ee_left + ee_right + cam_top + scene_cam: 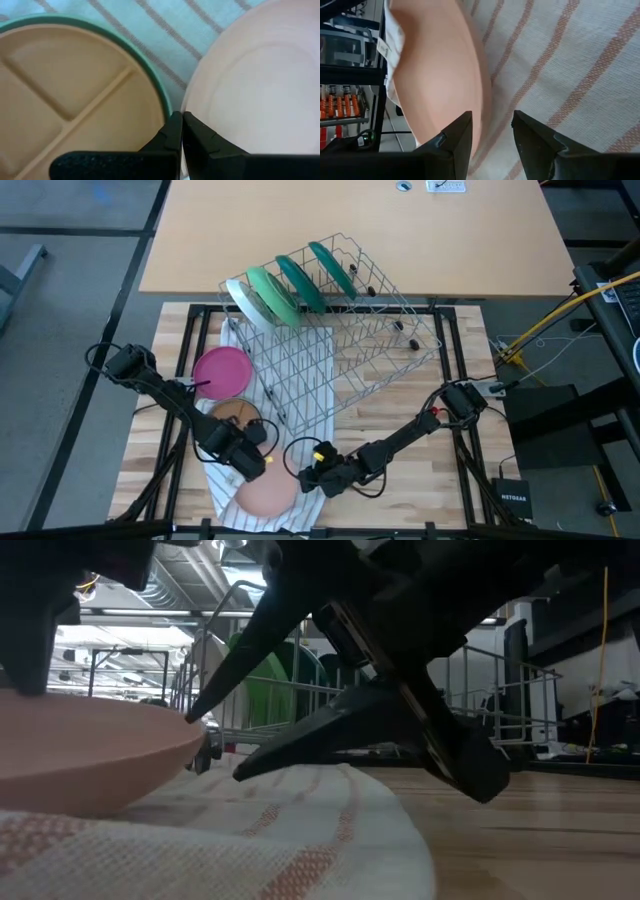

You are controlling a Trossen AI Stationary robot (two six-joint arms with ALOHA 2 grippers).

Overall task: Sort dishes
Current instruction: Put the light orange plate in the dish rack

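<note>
A peach-pink bowl (268, 495) sits on the white striped cloth (305, 385) near the table's front edge; it also shows in the low view (90, 755). My left gripper (255, 463) is shut at the bowl's far-left rim. My right gripper (308, 477) is open at the bowl's right rim, one finger over the bowl and one over the cloth (560, 60). A brown-orange divided plate with a green rim (65, 100) lies flat on the cloth just behind the bowl (235, 415). A magenta plate (222, 370) lies farther back. Several green dishes (300, 280) stand on edge in the wire rack (360, 340). My left gripper comes from above, and its shut fingertips (177, 122) stand at the bowl's rim (187, 100) on the side toward the brown-orange plate. In the low view a dark finger reaches down onto the rim (30, 692). The bowl sits flat on the cloth. My right gripper comes at a slant from the table's right, its open fingers on either side of the bowl's rim (487, 107). In the low view the upper fingertip (200, 710) meets the rim (180, 720) and the lower finger (300, 745) lies just above the cloth.
The tilted wire rack fills the middle and far part of the table. Black frame bars (460, 380) run along the table's edges. Bare wood (420, 480) lies to the right of the cloth. Cables (530, 340) lie off the table's right side.
</note>
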